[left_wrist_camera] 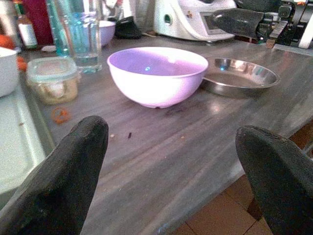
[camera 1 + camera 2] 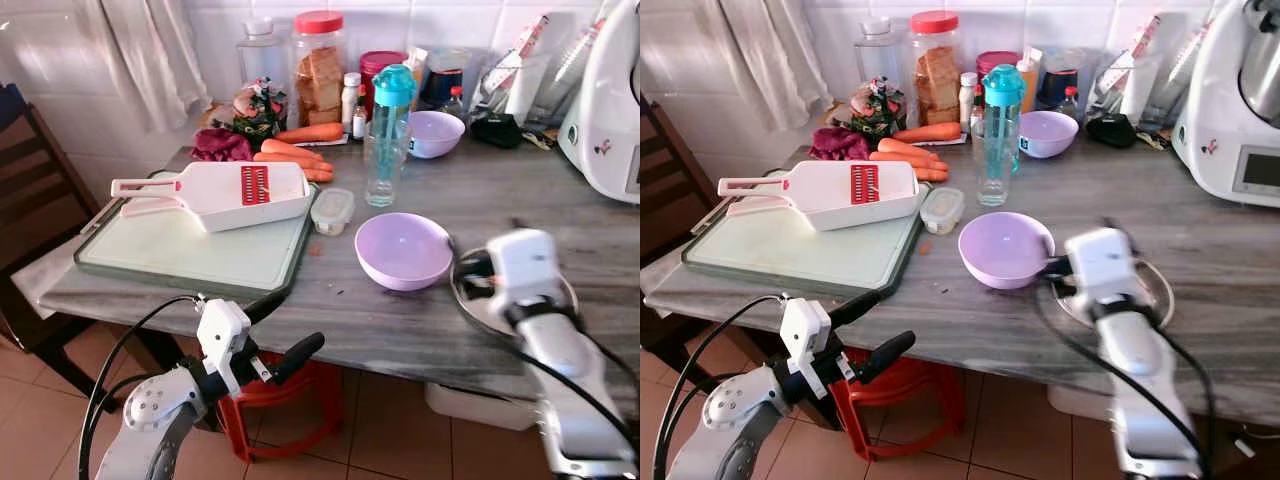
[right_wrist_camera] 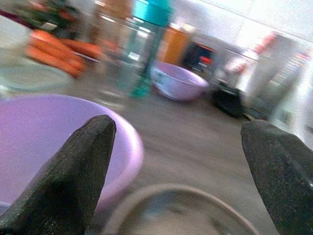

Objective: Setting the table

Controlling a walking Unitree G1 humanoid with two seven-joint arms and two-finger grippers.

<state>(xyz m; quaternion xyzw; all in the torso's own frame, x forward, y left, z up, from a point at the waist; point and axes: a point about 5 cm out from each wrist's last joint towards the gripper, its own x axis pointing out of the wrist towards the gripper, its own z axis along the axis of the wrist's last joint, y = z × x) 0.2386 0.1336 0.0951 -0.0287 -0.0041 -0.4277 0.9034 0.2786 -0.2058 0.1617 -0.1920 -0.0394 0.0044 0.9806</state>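
Hovering over the steel plate (image 1: 239, 76) on the right side of the bench (image 2: 420, 330), the right claw (image 3: 178, 161) is spread wide w/ nothing between its fingers, so no grip yet. Its wrist view looks along the fingers: plate rim just below them, the near lilac bowl (image 2: 403, 250) just beyond on one side. That bowl sits mid-bench, touching or almost touching the plate's left edge; can't tell which. Key relation: plate lies directly under the right claw and slightly toward the robot, flat, round, so no long axis to line up w/; the rim is the only thing to pinch. Probably the next move needs a drop to the rim on the side away from the bowl, else a finger may knock the bowl. Left claw (image 2: 285, 358) is also spread, empty, low at the near edge of the bench, left of centre, pointing right toward bowl and plate but well apart from both. Right arm is clearly nearer. Far side: second lilac bowl (image 2: 435, 133), teal-lid bottle (image 2: 388, 130), carrots (image 2: 300, 150); white mandoline slicer (image 2: 225, 192) on cutting board (image 2: 180, 255) at left.
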